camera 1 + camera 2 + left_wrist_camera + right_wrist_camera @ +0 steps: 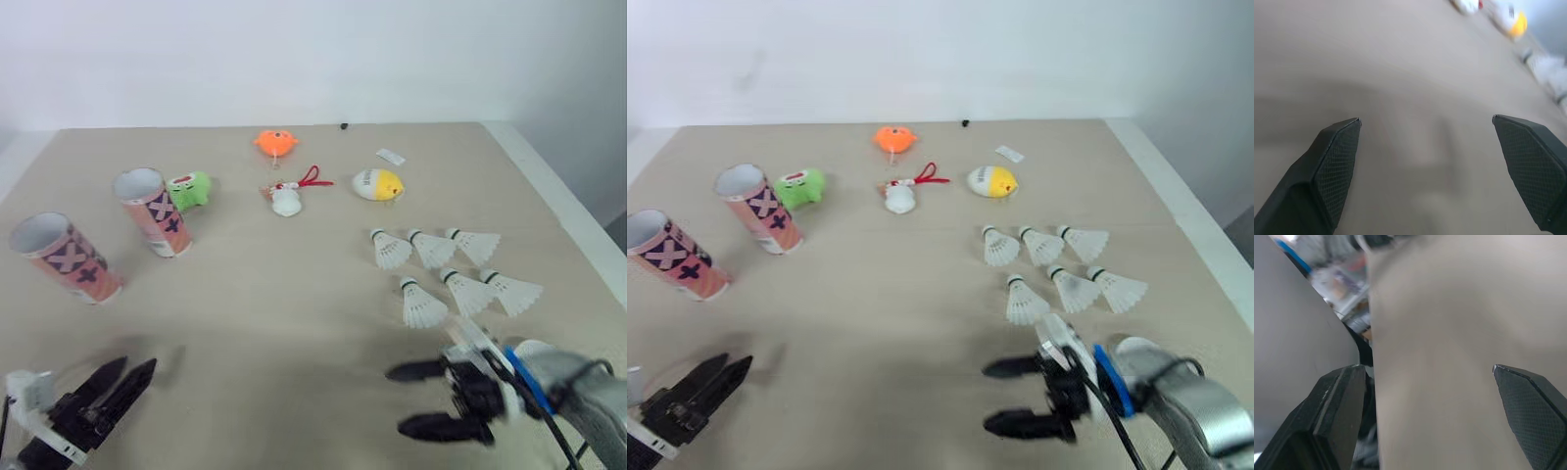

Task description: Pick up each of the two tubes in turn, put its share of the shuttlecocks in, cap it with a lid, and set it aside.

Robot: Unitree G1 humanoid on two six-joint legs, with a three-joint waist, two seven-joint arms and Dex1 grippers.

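Observation:
Two pink tubes with dark cross marks stand on the beige table [294,304] at the left, their white mouths open: one [67,258] nearer the edge, the other [154,211] further in. Several white shuttlecocks [451,270] lie in two rows at the right. My left gripper [135,364] is low at the front left, open and holding nothing, well short of the tubes. My right gripper [396,399] is open and holding nothing at the front right, just in front of the shuttlecocks. In the wrist views, each gripper's fingers, left [1426,119] and right [1426,366], stand wide apart over bare table.
Small toys lie at the back of the table: a green one [189,189] beside the inner tube, an orange one [275,143], a white one with a red cord [287,201] and a yellow one [378,184]. A white tag [390,157] lies nearby. The table's right edge [573,220] runs close to the shuttlecocks.

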